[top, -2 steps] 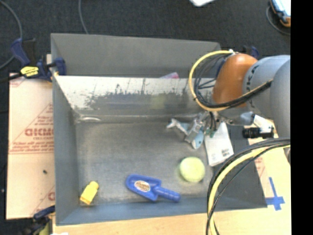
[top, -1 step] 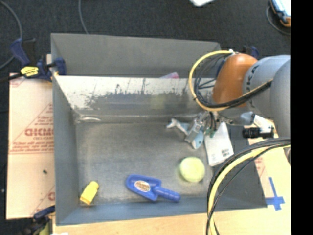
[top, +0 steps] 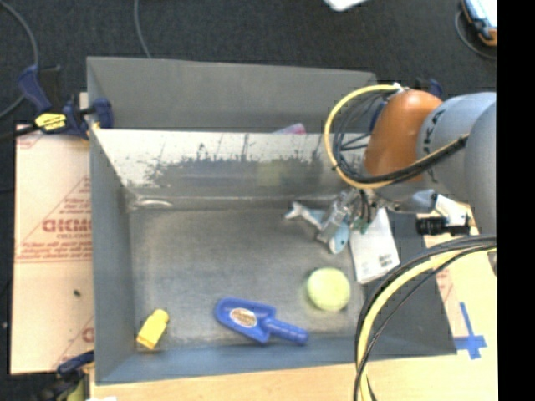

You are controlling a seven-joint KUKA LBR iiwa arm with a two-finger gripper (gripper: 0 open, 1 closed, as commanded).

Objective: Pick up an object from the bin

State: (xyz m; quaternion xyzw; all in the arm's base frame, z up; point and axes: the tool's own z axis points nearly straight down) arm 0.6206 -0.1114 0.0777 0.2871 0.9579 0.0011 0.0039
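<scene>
My gripper (top: 317, 226) hangs at the right of the bin near the far wall, its metal fingers spread open with nothing between them. Just below it, toward the front right, a yellow-green ball (top: 328, 291) rests on the floor, apart from the fingers. Left of the ball, along the front wall, lies a blue scoop-like tool (top: 255, 320) with an orange oval label on its wide end. In the front left corner sits a small yellow block (top: 153, 328).
The arm, with its orange cover and looped cables, comes in over the bin's right wall. A white card leans on that wall beside the gripper. The bin's left half and middle are bare grey floor toward the back.
</scene>
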